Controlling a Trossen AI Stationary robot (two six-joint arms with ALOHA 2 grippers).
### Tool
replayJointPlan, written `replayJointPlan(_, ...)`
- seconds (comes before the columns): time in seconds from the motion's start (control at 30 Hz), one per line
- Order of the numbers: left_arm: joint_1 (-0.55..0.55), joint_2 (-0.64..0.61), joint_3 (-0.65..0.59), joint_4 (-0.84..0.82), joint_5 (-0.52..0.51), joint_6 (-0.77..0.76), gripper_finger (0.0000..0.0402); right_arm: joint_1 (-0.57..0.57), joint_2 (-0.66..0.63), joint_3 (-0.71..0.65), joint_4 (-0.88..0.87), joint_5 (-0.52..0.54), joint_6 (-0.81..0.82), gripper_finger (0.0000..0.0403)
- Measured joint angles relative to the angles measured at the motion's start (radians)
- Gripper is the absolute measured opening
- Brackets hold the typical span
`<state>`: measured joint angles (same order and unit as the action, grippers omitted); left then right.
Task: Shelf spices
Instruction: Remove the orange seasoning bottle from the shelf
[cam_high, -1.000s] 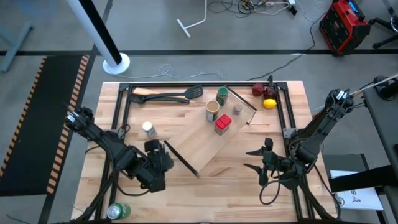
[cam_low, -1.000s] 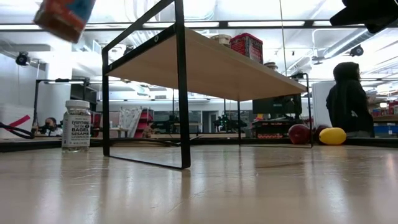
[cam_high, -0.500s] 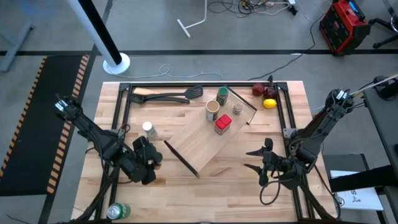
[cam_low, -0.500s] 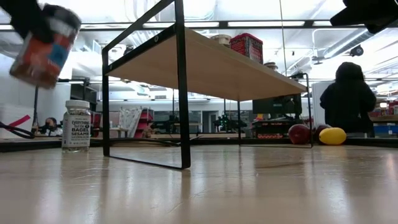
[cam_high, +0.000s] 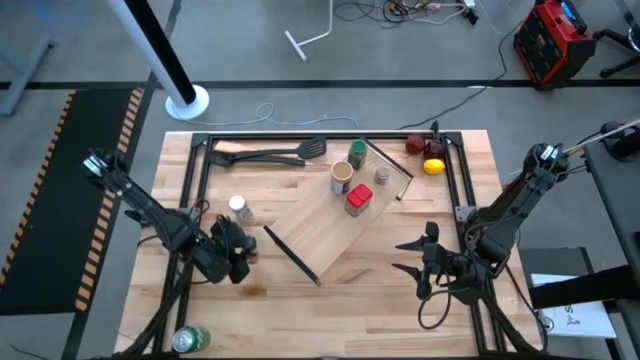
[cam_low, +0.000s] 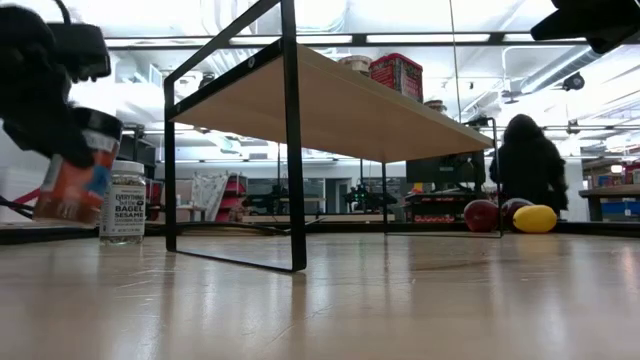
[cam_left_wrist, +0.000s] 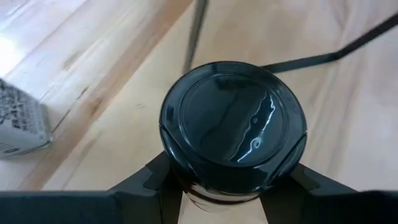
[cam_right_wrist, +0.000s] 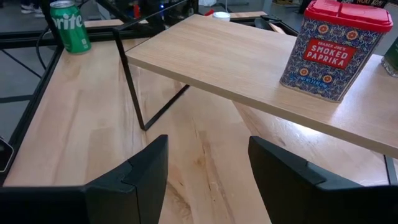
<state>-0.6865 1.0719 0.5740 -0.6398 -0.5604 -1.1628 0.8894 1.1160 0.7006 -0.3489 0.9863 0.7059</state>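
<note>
Gripping black-capped jar, left end effector now lower, nearer white-capped jar.

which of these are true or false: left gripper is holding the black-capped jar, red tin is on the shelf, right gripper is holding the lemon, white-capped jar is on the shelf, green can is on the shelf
1. The left gripper holds the black-capped jar. True: its fingers clamp the jar's sides.
2. The red tin stands on the shelf. True.
3. The right gripper holds the lemon. False: it is open and empty, and the lemon lies on the table near the far right corner.
4. The white-capped jar stands on the shelf. False: it stands on the table beside the shelf.
5. The green can stands on the shelf. False: it is at the table's near left edge.
</note>
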Motion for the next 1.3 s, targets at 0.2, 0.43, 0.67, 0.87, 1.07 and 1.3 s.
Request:
replayJointPlan(0.2, 0.000, 0.016, -0.034, -0.017, -0.061, -0.055, 0.0153, 0.000, 0.000, 0.000, -0.001, 0.001, -0.008, 0.0199)
replayJointPlan(0.43, 0.001, 0.053, -0.034, -0.041, -0.117, -0.090, 0.0161, 0.000, 0.000, 0.000, 0.000, 0.001, -0.006, 0.0199)
replayJointPlan(0.67, 0.001, 0.113, -0.034, -0.072, -0.111, -0.176, 0.0180, 0.000, 0.000, 0.000, 0.002, 0.001, -0.006, 0.0199)
replayJointPlan(0.87, 0.001, 0.144, -0.034, -0.074, -0.104, -0.201, 0.0222, 0.000, 0.000, 0.000, 0.003, 0.001, -0.010, 0.0199)
replayJointPlan(1.07, 0.001, 0.132, -0.017, -0.085, -0.102, -0.181, 0.0272, 0.000, 0.000, 0.000, 0.017, 0.001, -0.010, 0.0199)
replayJointPlan(1.3, 0.001, 0.127, 0.061, -0.220, -0.102, -0.109, 0.0277, 0.000, 0.000, 0.001, 0.018, 0.001, -0.010, 0.0199)
